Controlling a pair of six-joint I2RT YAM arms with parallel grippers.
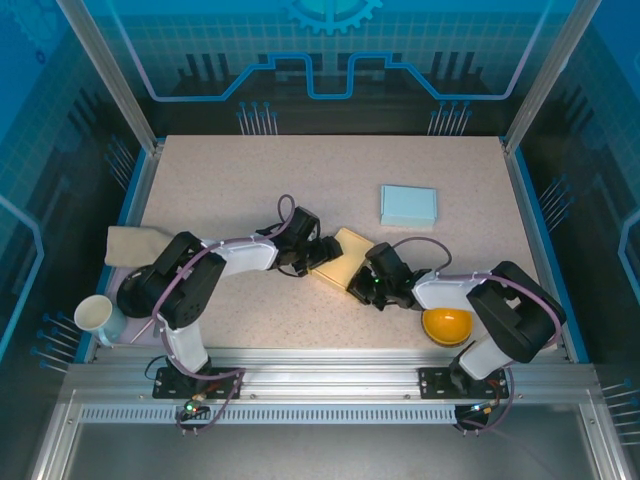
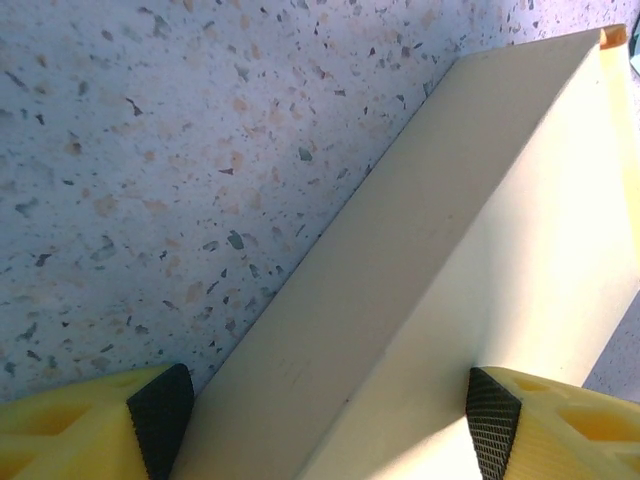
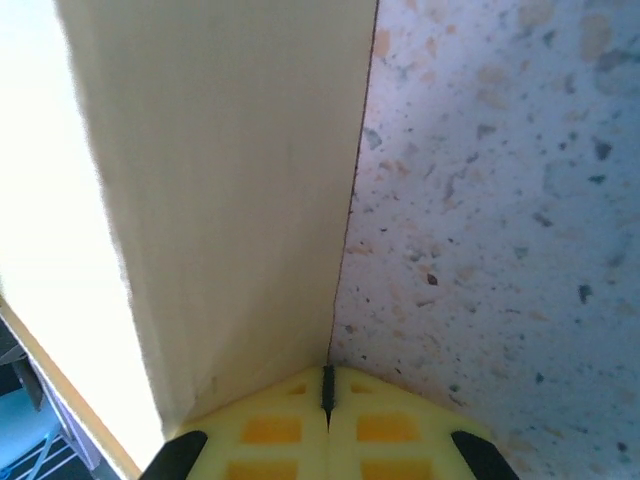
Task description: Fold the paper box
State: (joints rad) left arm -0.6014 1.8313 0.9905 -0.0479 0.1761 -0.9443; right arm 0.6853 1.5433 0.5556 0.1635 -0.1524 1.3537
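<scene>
Paper box (image 1: 342,256) inside the wide-spread left pincer (image 2: 325,415), closed right pincer (image 3: 327,388) against its side.

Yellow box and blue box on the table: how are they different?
The yellow box is cream-yellow; the blue box is light blue. The yellow box lies diagonally, the blue box nearly square to the table edge. The left tool and right tool work at the yellow box; the blue box lies alone. Both are rectangular.

Left tool (image 2: 327,422) wide apart, right tool (image 3: 327,386) closed.
</scene>
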